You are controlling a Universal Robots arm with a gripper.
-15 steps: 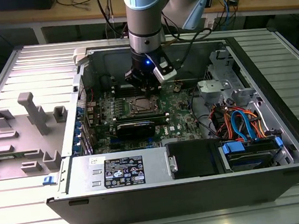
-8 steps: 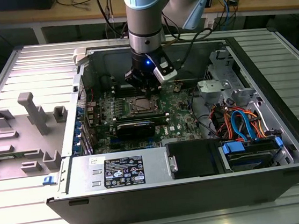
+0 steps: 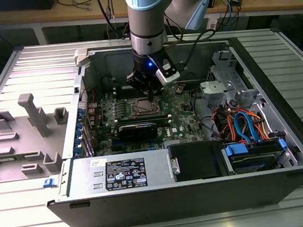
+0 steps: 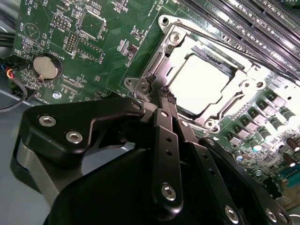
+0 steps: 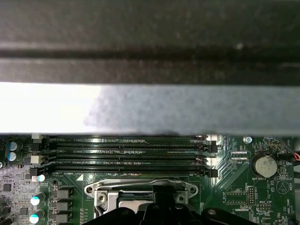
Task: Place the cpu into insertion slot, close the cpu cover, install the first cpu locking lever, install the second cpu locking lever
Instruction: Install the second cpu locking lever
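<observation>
One claw (image 4: 165,96) hangs low over the green board (image 4: 93,51) inside the open computer case (image 3: 287,147), its black fingers (image 4: 164,136) pressed together with nothing pinched between them, the tips at the near edge of the socket. Just past those tips, in the second wrist view, the cpu cover (image 4: 164,56) lies flat over the insertion slot (image 4: 213,121), and the cpu (image 4: 204,79) shows pale and glaring through its window, so the chip appears seated and the frame down. By that reckoning the step in hand is a locking lever; the thin rod (image 4: 149,70) along the socket's side meets the fingertips, though whether it is latched I cannot tell. Pushing such a rod calls for a firm sideways and downward press without slipping onto the board. Farther off, long black memory slots (image 5: 131,154) run behind the socket, and a round coin battery (image 4: 47,67) sits well apart. The case rests on the ribbed tabletop (image 3: 36,66).
</observation>
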